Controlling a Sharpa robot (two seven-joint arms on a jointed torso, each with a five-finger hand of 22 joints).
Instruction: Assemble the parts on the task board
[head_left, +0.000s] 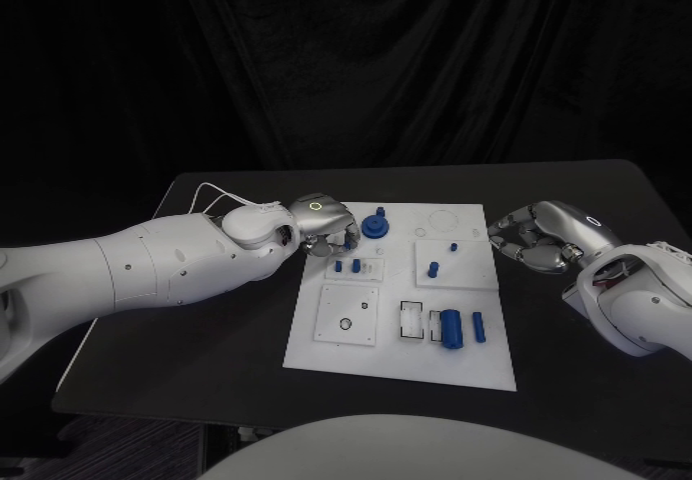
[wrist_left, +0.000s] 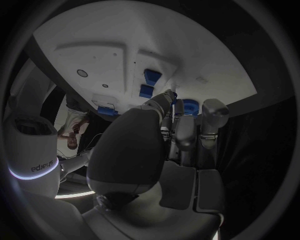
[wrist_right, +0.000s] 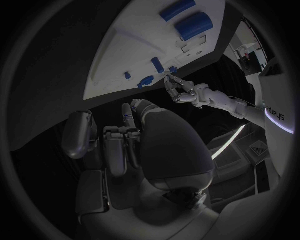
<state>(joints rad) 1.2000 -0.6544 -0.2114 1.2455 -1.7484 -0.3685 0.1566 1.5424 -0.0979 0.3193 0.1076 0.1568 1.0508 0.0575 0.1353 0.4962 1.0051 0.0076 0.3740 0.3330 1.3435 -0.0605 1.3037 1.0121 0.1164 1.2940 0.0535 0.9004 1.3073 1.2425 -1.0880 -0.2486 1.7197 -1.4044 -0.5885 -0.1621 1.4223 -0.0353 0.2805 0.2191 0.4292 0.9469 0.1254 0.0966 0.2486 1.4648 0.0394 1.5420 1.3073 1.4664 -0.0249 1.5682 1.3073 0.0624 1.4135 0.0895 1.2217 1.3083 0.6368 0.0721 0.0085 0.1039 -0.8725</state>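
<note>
Curling at task board (head_left: 325, 345) left edge, left robot hand (head_left: 326, 228) grips a small blue part; right robot hand (head_left: 537, 238) curled, empty.

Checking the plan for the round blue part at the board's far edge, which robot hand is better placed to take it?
Left, probably. The left robot hand hovers right beside the round blue part; the right robot hand sits off the task board, fingers curled.

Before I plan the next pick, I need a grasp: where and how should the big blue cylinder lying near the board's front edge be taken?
Grip the big blue cylinder across its round middle, from straight above. It lies flat, with a slimmer blue peg close alongside.
</note>
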